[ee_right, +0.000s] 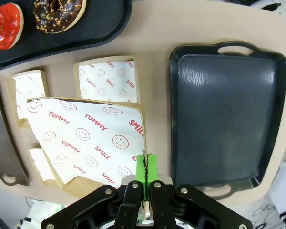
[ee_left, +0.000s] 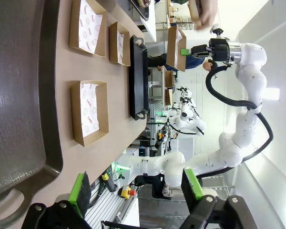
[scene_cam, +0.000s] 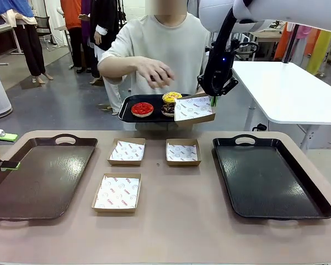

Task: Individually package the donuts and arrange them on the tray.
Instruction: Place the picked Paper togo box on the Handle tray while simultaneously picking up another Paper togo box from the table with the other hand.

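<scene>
Right claw (scene_cam: 214,98): raised over the far edge of the table (scene_cam: 171,232), green pads pressed together on the rim of a paper-lined cardboard box (scene_cam: 194,109); the right wrist view shows the rim pinched between the two fingers and the box hanging tilted, its liner printed with red words and smiley faces. Left claw (scene_cam: 8,150): at the left edge of the table, just beside the left-hand tray (scene_cam: 38,176), fingers spread wide with nothing between them. Serving tray (scene_cam: 124,115): black, held up by the person at the far side, behind and touching or nearly touching the held box. Red donut (scene_cam: 142,109): glossy, on the left part of the serving tray. Yellow donut (scene_cam: 171,97): toward the back of the same tray. Sprinkled chocolate donut (scene_cam: 168,110): in front of the yellow one, partly hidden by the held box. Person's hand (scene_cam: 154,72): hovering above the donuts, fingers curled, not touching them. Table boxes, three, all paper-lined and holding no donut: far left box (scene_cam: 127,151), far right box (scene_cam: 183,152), near box (scene_cam: 117,192), grouped between the two large trays. Left-hand tray: dark brown, bare. Right-hand tray (scene_cam: 265,176): black, bare.
</scene>
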You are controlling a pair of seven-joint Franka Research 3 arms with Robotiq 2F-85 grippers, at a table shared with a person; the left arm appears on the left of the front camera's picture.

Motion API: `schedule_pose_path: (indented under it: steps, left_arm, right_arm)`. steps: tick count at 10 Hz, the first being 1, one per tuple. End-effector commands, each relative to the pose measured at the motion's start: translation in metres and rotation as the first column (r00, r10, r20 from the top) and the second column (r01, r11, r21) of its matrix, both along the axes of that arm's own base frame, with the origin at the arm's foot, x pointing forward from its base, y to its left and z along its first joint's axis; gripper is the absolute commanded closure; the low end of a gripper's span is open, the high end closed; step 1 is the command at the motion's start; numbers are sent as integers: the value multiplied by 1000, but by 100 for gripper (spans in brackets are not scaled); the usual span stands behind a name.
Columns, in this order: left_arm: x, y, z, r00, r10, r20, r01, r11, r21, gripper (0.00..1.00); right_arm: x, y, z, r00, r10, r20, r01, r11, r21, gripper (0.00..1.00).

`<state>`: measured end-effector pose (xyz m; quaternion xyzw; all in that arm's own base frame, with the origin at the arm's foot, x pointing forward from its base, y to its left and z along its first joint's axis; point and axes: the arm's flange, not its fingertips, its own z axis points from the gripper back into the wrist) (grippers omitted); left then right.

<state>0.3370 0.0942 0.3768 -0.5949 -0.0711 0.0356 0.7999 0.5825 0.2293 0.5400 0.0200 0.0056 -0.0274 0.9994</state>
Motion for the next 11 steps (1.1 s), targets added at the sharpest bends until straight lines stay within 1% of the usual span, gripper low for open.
schedule_pose_path:
  steps: [1,11]
  left_arm:
    - [0,0,2,1000,6,9,-6,1000,-15,0]
    - [0,0,2,1000,6,9,-6,1000,-15,0]
  right_arm:
    - [0,-1,2,1000,-1,3,1,1000,0,100]
    - [0,-1,2,1000,-1,3,1,1000,0,100]
